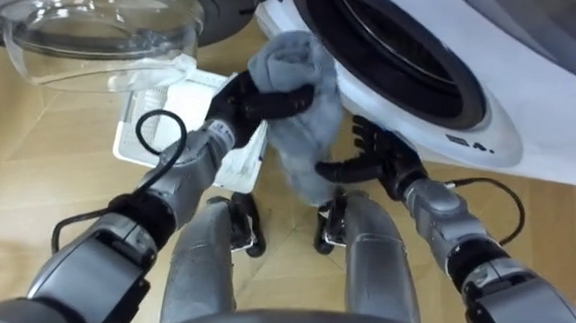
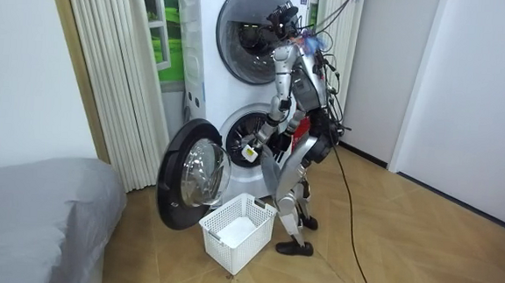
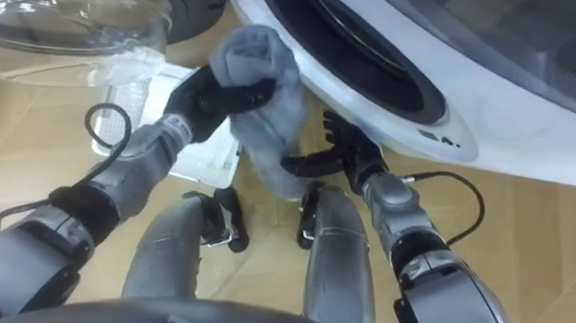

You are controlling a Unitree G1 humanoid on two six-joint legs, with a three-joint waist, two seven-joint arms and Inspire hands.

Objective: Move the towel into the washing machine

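Towel in left hand; room view: stacked machines.

Grey towel hangs bunched just before washing machine opening.

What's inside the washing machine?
Only the dark drum shows in the washing machine; its back is hidden. The towel is outside, gripped by the left hand, with the open right hand beside it.

The towel hangs just before the washing machine opening — its open door to the left, the basket on the floor beside it.
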